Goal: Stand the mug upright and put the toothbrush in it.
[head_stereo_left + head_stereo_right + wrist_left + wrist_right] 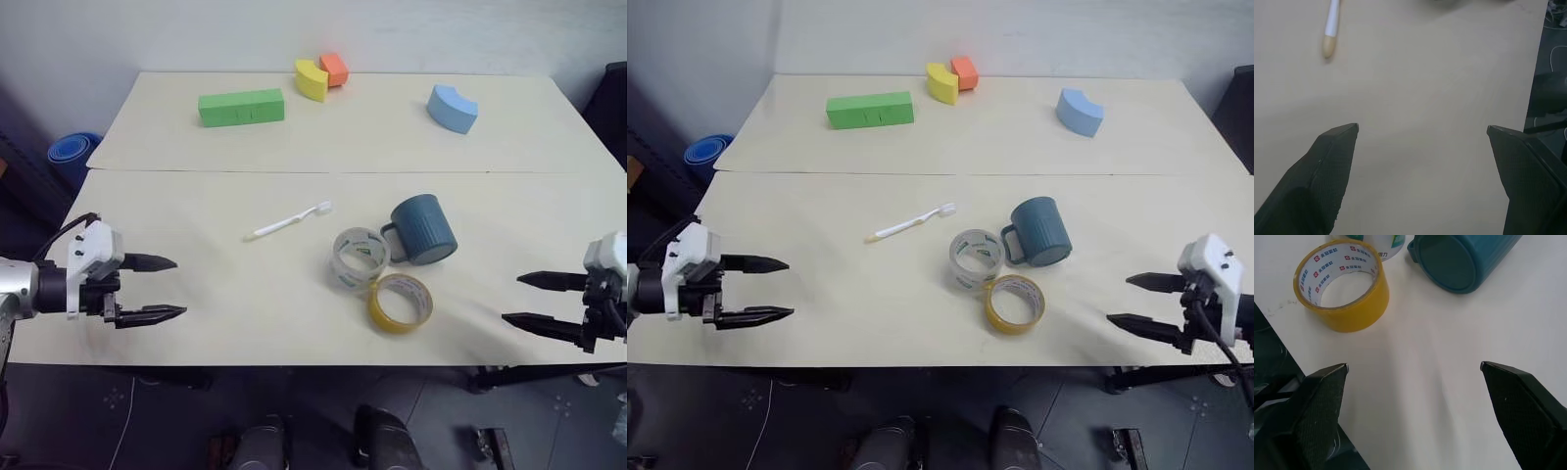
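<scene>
White wrist housings, black cables, each tool [165, 288] with seemingly ridged black fingers.

Robot test lab suggested: two plain pale tables [294, 147] pushed together against bare wall, coloured foam blocks [241, 107] laid along far edge, dark floor below.

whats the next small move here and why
Probably bring the right hand in toward the mug. The mug lies on its side beside the clear tape roll, its closed base facing that hand, and both hands are open and empty. It has to stand before the toothbrush can go in.
</scene>
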### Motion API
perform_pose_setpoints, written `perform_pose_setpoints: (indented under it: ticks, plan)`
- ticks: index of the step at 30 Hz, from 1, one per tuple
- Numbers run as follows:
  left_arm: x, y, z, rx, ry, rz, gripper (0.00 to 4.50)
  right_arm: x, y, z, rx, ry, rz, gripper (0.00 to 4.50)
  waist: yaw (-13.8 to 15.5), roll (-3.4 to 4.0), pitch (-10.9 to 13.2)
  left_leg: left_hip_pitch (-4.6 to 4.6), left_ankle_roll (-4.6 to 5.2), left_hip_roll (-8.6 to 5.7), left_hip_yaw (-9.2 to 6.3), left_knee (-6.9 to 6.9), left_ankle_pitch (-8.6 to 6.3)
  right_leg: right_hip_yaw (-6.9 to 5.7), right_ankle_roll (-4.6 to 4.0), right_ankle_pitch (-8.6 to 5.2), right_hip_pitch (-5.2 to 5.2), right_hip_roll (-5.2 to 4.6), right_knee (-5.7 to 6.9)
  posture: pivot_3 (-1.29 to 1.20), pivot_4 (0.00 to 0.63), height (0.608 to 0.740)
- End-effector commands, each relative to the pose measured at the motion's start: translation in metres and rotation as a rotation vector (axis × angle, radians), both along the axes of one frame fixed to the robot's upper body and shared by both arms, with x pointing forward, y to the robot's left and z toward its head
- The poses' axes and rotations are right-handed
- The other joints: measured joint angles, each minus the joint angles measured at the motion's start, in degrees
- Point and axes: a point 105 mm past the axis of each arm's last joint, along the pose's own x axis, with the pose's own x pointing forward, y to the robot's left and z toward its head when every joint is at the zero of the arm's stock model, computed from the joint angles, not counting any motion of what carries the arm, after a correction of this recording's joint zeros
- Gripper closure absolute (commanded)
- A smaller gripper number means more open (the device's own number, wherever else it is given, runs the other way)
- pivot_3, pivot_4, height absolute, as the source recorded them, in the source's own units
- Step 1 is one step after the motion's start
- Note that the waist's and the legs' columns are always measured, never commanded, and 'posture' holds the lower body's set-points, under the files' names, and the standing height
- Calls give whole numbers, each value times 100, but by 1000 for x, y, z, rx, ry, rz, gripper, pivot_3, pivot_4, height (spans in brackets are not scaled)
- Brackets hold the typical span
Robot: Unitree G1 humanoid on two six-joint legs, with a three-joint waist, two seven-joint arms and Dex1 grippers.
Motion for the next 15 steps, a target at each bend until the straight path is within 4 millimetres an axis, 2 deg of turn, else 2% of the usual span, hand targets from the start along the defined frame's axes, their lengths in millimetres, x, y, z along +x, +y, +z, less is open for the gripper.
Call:
perform_pose_setpoints:
  ticks: [1,15]
  plan:
    - [-1,2,2,9,-23,0,32,-1,0,14,20,-50,-11,0,-3,0,0,1,0,0,0,0,0,0,0,0,0,0,1,0,150,740]
    - [2,-3,2,-34,-30,25,32,-4,0,13,6,-39,-25,0,-3,0,0,1,0,0,0,0,0,1,0,0,0,0,1,0,150,740]
